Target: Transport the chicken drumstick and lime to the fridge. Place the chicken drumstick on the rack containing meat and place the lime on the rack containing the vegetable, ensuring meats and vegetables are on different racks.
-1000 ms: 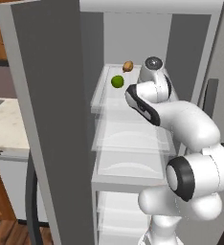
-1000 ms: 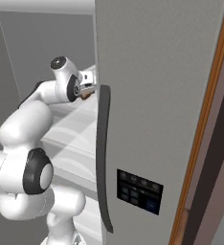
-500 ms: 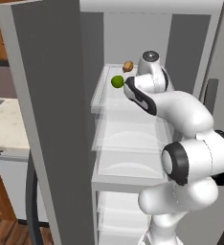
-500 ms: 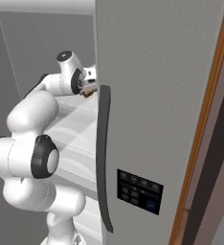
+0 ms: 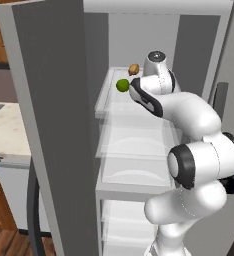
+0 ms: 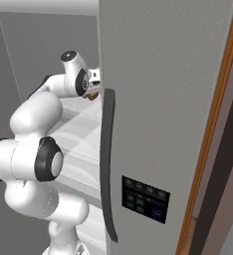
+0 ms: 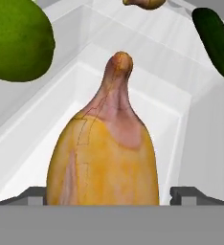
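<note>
From behind the arm's left we look forward and down into the tall grey steel fridge [image 5: 54, 100], past its open door. From behind its right we face the closed door [image 6: 163, 99]; both share the arm and shelf edge. The hand camera sits close above a translucent white shelf [image 7: 181, 115].

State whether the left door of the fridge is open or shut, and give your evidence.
Open. In the left base view the left door is swung outward, exposing the fridge's white interior, where the lime rests on an upper shelf.
</note>
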Motion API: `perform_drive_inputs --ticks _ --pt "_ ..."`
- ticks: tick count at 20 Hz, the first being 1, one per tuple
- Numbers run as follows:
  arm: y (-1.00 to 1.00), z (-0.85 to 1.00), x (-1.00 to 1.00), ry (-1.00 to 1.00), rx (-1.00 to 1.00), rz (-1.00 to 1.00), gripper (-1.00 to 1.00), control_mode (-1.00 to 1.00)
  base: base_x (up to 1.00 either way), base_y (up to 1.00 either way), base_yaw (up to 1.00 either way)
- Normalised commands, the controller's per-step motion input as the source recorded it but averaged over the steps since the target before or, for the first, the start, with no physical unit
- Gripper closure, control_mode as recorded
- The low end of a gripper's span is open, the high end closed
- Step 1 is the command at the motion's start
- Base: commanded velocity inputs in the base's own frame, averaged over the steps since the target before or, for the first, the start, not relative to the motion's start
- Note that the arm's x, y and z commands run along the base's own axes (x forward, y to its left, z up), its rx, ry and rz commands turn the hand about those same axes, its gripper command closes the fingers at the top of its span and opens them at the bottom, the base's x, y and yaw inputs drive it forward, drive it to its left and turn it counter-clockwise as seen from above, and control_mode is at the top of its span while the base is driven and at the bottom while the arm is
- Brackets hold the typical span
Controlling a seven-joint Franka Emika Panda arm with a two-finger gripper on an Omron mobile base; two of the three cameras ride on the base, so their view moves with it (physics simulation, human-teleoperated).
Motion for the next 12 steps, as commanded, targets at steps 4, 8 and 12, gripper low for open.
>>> perform_drive_inputs --ticks 4,8,12 --pt "0.0 -0.02 -0.21 -0.03 0.0 -0.04 -1.0 -1.0 0.0 0.0 0.0" --pt "0.12 0.0 -0.5 0.03 0.0 -0.09 -1.0 -1.0 0.0 0.0 0.0" --pt "0.07 0.0 -0.46 0.0 0.0 -0.1 -1.0 -1.0 0.0 0.0 0.0"
